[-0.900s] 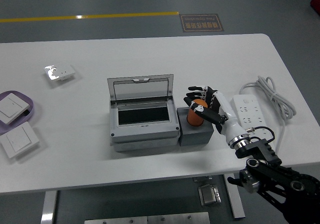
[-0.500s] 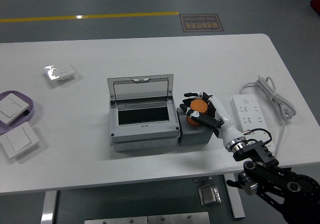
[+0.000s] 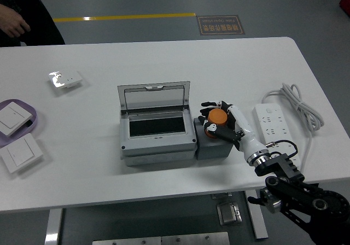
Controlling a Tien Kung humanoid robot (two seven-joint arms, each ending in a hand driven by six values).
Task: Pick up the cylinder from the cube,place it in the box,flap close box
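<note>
Fingers [image 3: 210, 126] of the right hand [image 3: 221, 119] have closed around the orange cylinder [image 3: 216, 117], still standing on the grey cube [image 3: 213, 147], box [image 3: 157, 131] open to their left.
</note>
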